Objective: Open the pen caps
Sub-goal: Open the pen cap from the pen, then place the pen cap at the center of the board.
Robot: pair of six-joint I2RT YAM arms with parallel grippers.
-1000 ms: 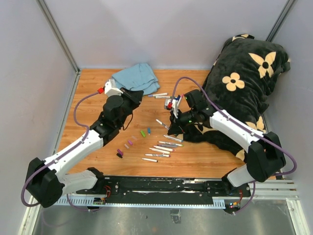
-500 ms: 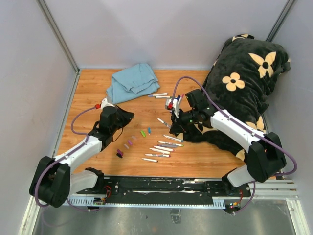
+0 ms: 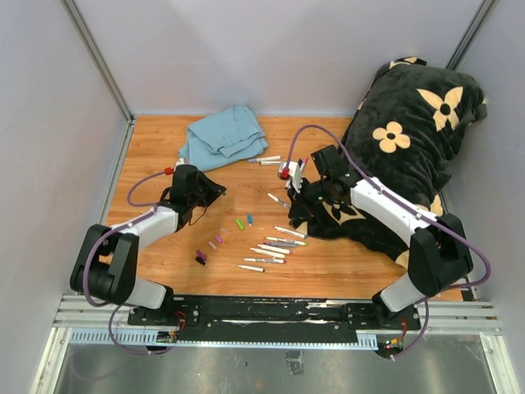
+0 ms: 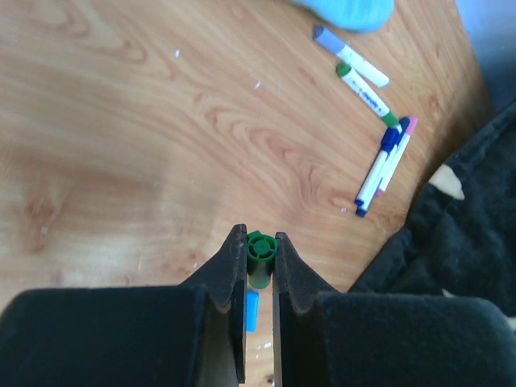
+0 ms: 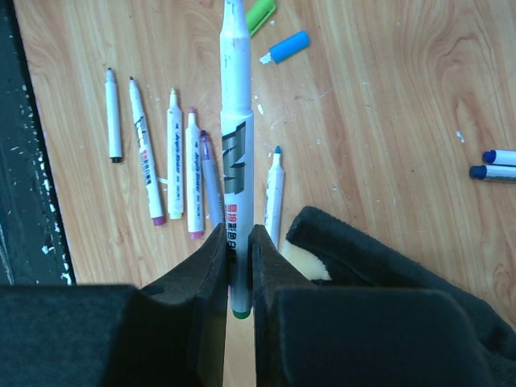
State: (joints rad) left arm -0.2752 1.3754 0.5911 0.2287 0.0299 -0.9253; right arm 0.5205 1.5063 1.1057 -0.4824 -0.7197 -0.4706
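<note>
Leftmost, the left gripper sits low over the wooden table, just in front of the crumpled blue cloth. Its wrist camera shows the jaws pinched tight on a green cap, held end-on between the fingertips and clear of the boards. Right of that gripper in the overhead view, loose caps are strewn in a slanting line. A dark purple one lies nearest the arm bases, then purple and pink, then a light green one beside a blue cap further up. Next comes a row of uncapped markers lying roughly side by side on the wood. Further back, near the cloth, capped markers lie in two pairs. In front of them the right gripper hangs over the middle of the table, jaws clamped on a white marker. It is gripped near its green rear end, with the barrel pointing away from the wrist toward the caps, and its tip runs out of the wrist frame. Rightmost, a black pillow with cream flowers fills the far corner, and the right arm reaches over its near edge
</note>
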